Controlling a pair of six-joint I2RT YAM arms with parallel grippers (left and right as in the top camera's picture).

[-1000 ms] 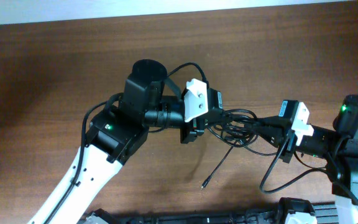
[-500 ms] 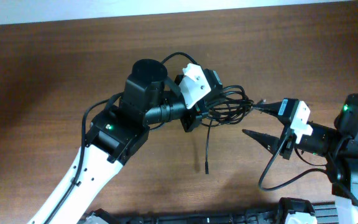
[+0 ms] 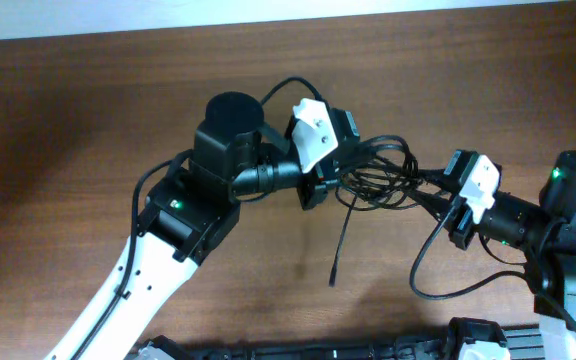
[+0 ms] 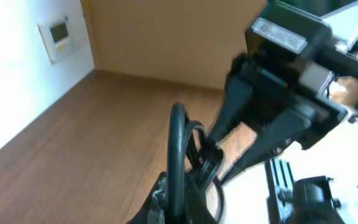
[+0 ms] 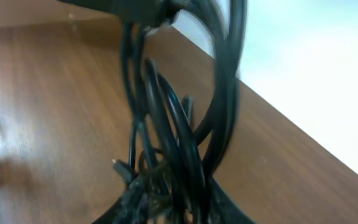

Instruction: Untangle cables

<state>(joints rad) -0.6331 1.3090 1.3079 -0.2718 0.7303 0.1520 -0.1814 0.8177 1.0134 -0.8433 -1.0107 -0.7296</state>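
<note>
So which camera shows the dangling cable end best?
Overhead: the dangling end hangs in full below the cable bundle. Left wrist shows only loops; right wrist a blurred tangle, that end not identifiable.

Middle's jammed
The tangled thin black cables bridge left pincer and right pincer; brown wooden tabletop leftward is open.

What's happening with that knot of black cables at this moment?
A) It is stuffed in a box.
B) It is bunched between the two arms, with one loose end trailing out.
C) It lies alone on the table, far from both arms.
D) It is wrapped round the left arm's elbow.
B: the left jaws grip the cables at one side, the right jaws are at the other, and one loose end trails out below the bundle.
</note>
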